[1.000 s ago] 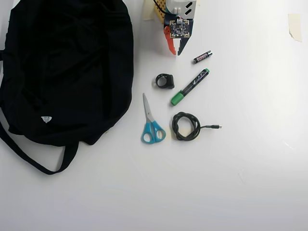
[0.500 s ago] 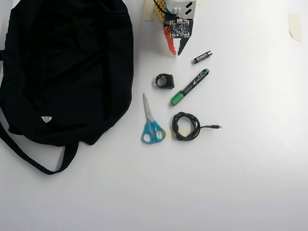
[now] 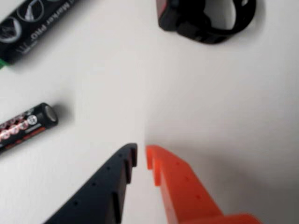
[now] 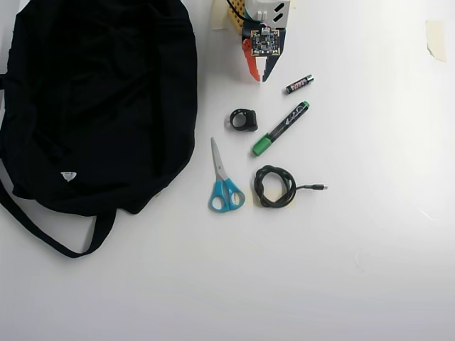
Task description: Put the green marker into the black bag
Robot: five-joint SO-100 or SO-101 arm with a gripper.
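The green marker (image 4: 280, 128) lies slanted on the white table, right of centre in the overhead view, green cap at its lower left. Only part of its black barrel (image 3: 32, 23) shows at the top left of the wrist view. The black bag (image 4: 99, 99) fills the left side, its straps trailing toward the front. My gripper (image 4: 260, 78) hovers at the top centre, above and left of the marker and apart from it. Its black and orange fingertips nearly meet (image 3: 141, 150), shut with nothing between them.
A short black battery (image 4: 299, 84) (image 3: 25, 126) lies just right of the gripper. A black wristwatch sits left of the marker. Blue-handled scissors (image 4: 224, 181) and a coiled black cable (image 4: 274, 186) lie below. Tape (image 4: 435, 39) marks the top right.
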